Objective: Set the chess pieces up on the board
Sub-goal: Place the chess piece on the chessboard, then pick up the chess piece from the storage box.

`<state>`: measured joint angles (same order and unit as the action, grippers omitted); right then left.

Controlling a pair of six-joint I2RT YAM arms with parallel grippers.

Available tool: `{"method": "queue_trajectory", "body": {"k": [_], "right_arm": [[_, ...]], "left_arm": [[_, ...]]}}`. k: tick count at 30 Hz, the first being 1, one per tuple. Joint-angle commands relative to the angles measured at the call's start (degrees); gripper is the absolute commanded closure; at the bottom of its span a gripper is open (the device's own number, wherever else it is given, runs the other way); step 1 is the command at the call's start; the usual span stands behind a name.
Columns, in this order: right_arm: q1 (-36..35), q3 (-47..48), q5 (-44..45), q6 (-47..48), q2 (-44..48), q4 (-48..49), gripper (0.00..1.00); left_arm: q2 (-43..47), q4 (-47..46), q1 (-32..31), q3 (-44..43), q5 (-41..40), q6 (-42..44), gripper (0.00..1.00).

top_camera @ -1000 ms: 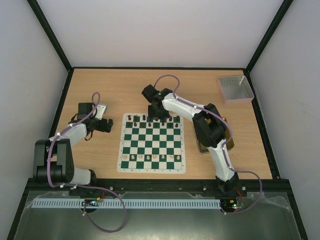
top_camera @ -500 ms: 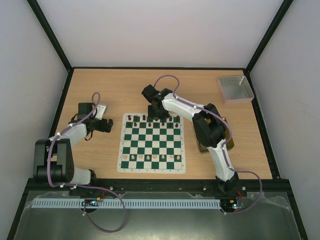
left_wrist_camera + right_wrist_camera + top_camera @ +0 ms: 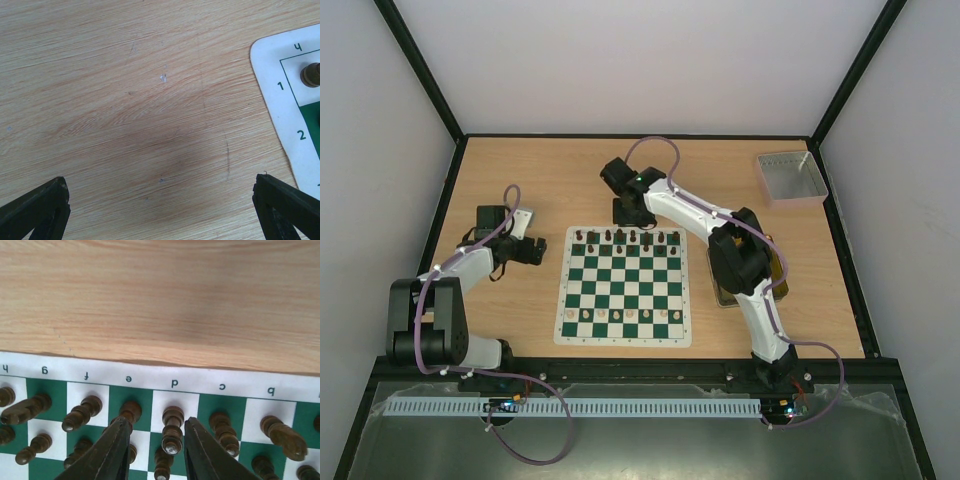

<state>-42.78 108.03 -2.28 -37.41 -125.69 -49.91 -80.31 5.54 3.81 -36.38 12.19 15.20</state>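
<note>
Green-and-white checked board (image 3: pixel 624 285), white border; dark brown pieces (image 3: pixel 172 430) along its upper edge, cream pieces (image 3: pixel 601 315) lower; pale wood-grain worktop (image 3: pixel 550 180).

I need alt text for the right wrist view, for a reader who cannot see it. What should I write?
The partly open right gripper hangs over the lettered edge of the board, where dark chess pieces sit in two rows on green and white squares. Beyond the board is the wooden table.

Chess pieces (image 3: pixel 617 315) on board (image 3: pixel 625 275)
</note>
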Motion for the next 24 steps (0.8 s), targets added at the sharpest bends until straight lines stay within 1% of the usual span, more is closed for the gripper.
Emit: {"method": "queue_trajectory", "body": {"k": [1, 4, 6, 7, 10, 13, 16, 20, 24], "right_arm": [[0.0, 3.6, 4.2, 0.7, 1.1, -4.3, 0.71], [0.9, 3.5, 6.1, 0.2, 3.5, -4.9, 0.71], [1.7, 0.8, 7.5, -0.3, 7.6, -4.1, 0.71], [2.4, -1.4, 7.8, -0.8, 9.9, -3.3, 0.7], [4.9, -11.3, 7.6, -2.0, 18.3, 0.4, 0.65], [8.1, -22.5, 7.2, -3.3, 26.6, 3.8, 0.64], [11.1, -32.2, 7.0, -3.8, 34.3, 5.0, 0.6], [13.7, -40.4, 7.9, -4.2, 42.5, 5.3, 0.6], [17.1, -46.8, 7.1, -4.2, 48.2, 6.1, 0.6]], "left_arm": [[-0.7, -0.1, 0.0, 0.0, 0.4, 0.4, 0.01], [-0.6, 0.0, 0.0, 0.0, 0.3, 0.4, 0.01], [-0.3, 0.0, -0.1, 0.0, 0.3, 0.4, 0.01], [-0.1, -0.1, 0.0, 0.1, 0.2, 0.4, 0.01], [0.1, -0.1, 0.0, 0.2, -0.1, 0.3, 0.01], [0.0, -0.3, 0.0, 0.2, -0.4, 0.4, 0.01], [0.1, -0.6, 0.0, 0.5, -0.5, 0.6, 0.01], [0.1, -0.6, 0.0, 0.6, -0.3, 0.6, 0.01], [0.3, -0.8, -0.1, 0.7, -0.3, 0.6, 0.01]]}}
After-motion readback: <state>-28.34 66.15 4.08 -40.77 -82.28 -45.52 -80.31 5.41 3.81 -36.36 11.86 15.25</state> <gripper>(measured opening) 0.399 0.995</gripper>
